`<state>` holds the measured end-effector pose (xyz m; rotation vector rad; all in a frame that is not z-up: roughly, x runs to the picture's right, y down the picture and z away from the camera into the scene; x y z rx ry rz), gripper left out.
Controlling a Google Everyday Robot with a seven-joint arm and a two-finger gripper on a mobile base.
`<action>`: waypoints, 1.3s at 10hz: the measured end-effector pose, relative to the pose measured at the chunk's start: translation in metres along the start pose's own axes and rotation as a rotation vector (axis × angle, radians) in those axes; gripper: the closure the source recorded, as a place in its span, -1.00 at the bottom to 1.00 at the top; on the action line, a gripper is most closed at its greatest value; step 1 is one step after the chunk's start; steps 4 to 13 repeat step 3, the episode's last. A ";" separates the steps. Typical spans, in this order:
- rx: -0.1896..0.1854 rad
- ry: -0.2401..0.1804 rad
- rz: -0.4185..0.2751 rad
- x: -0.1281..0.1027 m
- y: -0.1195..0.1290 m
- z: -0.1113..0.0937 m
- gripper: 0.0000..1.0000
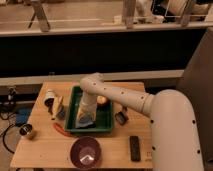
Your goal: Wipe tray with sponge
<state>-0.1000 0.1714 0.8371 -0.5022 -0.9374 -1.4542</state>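
The green tray [103,123] lies in the middle of the wooden table. My arm reaches down into it from above. My gripper [85,116] is low over the front left part of the tray floor, shut on the light-blue sponge [83,120], which presses on the tray floor. A small orange round object [103,101] lies in the tray's back right corner, beside my wrist.
A dark purple bowl [86,152] stands in front of the tray. A black flat object [135,148] and a small dark cup [121,117] are to the right. A white cup [49,95], a bag [57,107], a red utensil [60,129] and a metal can [26,131] are to the left.
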 end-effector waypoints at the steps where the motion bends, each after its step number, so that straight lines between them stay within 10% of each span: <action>1: -0.011 0.006 0.027 -0.002 0.017 -0.005 0.99; 13: -0.023 0.011 0.075 0.002 0.036 -0.008 0.99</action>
